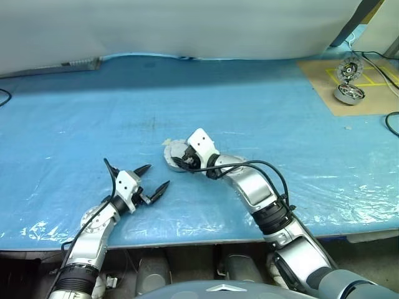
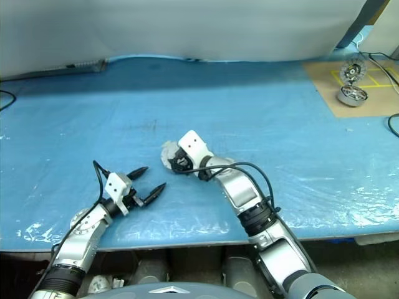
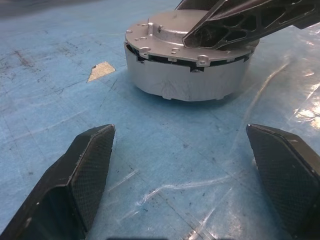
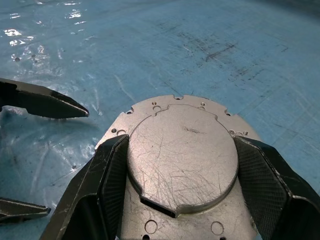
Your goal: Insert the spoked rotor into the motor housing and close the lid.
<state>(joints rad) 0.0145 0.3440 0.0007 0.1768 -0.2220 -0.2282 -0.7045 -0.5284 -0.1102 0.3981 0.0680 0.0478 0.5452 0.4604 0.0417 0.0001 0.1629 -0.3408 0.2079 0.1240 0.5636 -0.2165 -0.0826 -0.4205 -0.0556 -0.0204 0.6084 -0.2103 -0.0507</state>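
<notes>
- The motor housing [image 3: 187,70] sits on the blue table cover [image 1: 93,124], near the middle and close to the robot.
- Its lid [image 4: 182,167] is down flat on top, with the plain grey face up. The face has many thin scratches.
- The right gripper [image 4: 182,175] is over the housing. Its two black fingers [image 4: 107,185] sit one on each side of the lid's raised round part, very close to its edge. They press on it, so the gripper most likely holds the lid.
- The left gripper [image 1: 153,179] is near the housing, on the robot's left side of it, and points at it. Its fingers are spread wide apart and hold nothing.
- Far off on the right, a second round metal motor part [image 1: 349,93] sits on a brown board [image 1: 324,75] with yellow lines.
- A black cable [image 1: 391,121] lies near that board.
</notes>
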